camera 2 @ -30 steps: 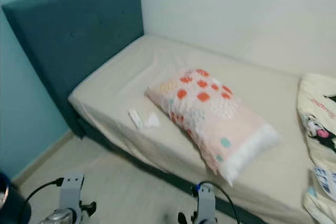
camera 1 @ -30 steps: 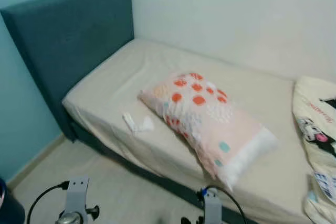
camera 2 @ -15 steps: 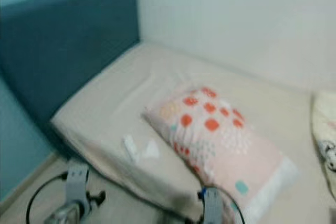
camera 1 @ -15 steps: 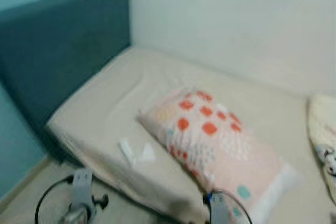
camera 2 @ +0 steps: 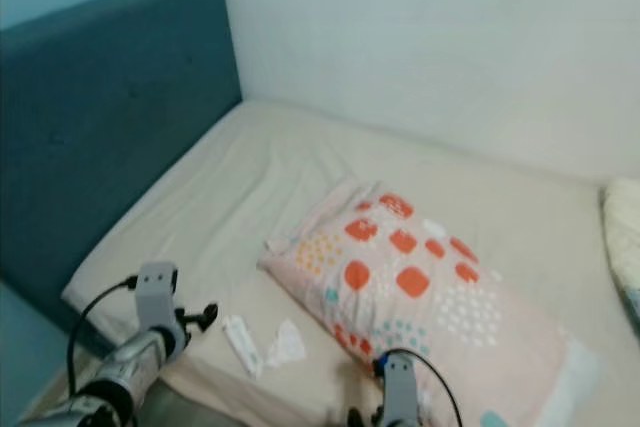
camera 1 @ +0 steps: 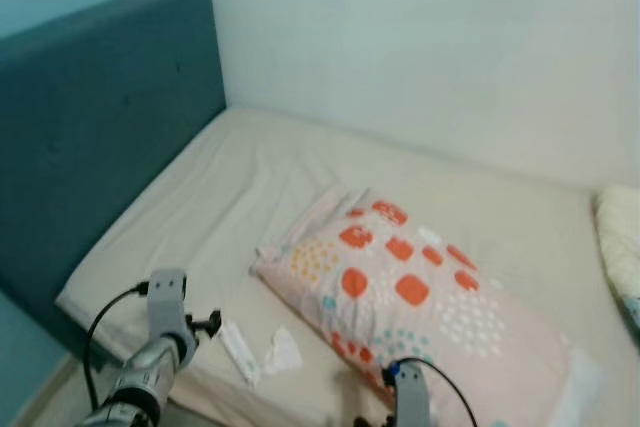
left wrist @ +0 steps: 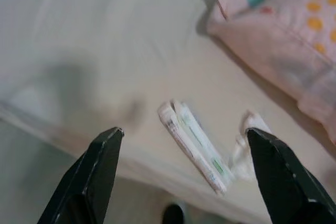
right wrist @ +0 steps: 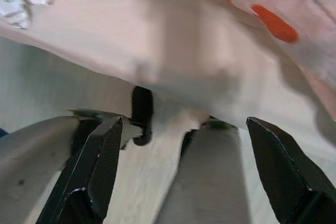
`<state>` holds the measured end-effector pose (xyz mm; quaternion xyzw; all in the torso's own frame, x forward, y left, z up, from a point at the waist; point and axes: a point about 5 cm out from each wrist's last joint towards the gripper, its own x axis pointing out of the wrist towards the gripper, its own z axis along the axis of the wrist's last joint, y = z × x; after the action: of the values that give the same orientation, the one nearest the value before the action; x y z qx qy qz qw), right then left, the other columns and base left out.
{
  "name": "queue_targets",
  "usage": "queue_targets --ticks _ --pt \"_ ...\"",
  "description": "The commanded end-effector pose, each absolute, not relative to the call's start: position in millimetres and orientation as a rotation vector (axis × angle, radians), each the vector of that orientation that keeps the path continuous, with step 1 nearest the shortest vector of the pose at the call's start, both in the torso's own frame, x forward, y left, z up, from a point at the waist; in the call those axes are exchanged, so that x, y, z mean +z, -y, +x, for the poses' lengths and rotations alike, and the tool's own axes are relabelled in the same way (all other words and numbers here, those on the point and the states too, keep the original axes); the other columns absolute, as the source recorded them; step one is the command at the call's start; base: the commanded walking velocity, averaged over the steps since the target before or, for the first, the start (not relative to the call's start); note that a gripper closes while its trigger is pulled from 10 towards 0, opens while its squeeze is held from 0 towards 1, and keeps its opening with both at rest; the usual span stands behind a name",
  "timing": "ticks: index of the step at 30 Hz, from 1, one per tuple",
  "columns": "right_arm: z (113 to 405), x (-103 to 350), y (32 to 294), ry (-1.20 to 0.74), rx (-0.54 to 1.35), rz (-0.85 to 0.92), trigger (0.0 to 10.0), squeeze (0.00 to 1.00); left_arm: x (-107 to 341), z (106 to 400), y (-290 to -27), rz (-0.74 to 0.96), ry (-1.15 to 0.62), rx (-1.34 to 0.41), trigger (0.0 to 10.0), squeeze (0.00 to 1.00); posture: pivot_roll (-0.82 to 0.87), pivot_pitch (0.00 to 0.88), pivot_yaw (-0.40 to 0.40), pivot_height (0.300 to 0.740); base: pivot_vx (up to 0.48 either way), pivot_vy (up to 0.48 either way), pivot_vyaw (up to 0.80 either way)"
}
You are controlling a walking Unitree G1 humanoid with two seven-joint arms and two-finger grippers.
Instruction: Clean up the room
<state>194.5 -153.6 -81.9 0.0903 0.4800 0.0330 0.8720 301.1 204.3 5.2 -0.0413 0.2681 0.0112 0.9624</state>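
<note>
Left gripper (left wrist: pixel 184 169) is spreading its black fingers wide above the white wrapper packet (left wrist: pixel 193 144) and crumpled tissue (left wrist: pixel 245 142), lying near the beige mattress's (camera 1: pixel 250 187) edge beside the pink spotted pillow (camera 1: pixel 420 312). Right gripper (right wrist: pixel 181 169) is gaping wide below that edge.

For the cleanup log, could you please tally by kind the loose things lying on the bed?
Pillow: 1
Long white packet: 1
Crumpled white tissue: 1
Folded blanket at the bed's far right edge: 1
Total: 4
</note>
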Motion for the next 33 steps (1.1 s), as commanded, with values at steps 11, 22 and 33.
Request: queue_targets --ticks 11,22,33 --pt "182 -88 163 -1.046 0.027 0.133 10.0 0.00 -6 296 -185 -0.081 -0.639 -0.006 10.0 0.00 -0.08 0.054 -0.030 0.740 0.000 0.000 -0.24" --pt "183 -87 166 -1.031 0.013 0.139 10.0 0.00 -1 303 -185 -0.154 -0.634 0.091 10.0 0.00 -0.10 0.042 -0.018 0.740 0.000 0.000 -0.21" --pt "182 -88 163 -1.036 0.024 0.130 10.0 0.00 1 303 -198 -0.239 -0.634 0.228 10.0 0.00 -0.09 0.055 -0.017 0.740 0.000 0.000 0.00"
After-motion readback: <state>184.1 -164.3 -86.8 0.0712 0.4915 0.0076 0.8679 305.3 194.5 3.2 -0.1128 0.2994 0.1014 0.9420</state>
